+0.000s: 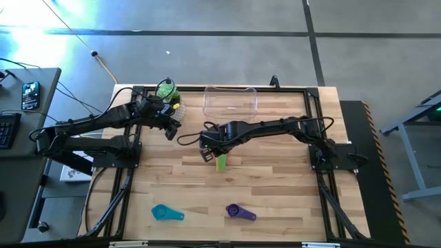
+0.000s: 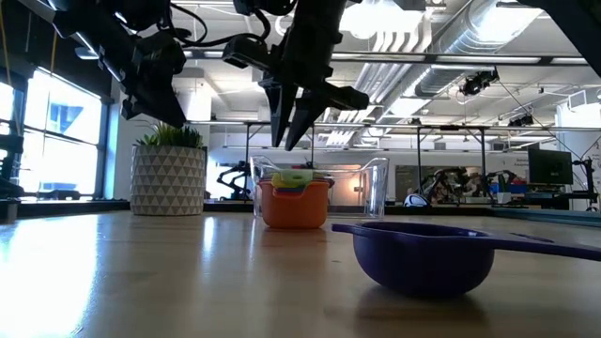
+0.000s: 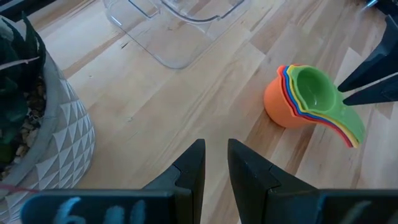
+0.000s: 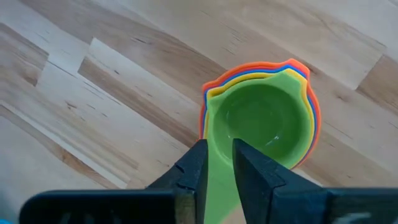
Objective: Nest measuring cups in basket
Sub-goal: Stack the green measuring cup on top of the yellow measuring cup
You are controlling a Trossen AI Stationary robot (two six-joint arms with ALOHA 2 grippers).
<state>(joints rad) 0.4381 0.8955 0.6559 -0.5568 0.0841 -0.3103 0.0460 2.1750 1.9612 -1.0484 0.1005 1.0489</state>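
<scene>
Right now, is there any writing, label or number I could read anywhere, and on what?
None readable.
Cups, basket, plant pot: no text shows.
Left gripper: pale marks on its body, too blurred to read.
Phone off the table: screen too small to read.

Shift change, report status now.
Right gripper over green cup's handle, holding nothing. Left gripper idle by plant pot. Nested stack outside basket. Teal cup, purple cup loose.
</scene>
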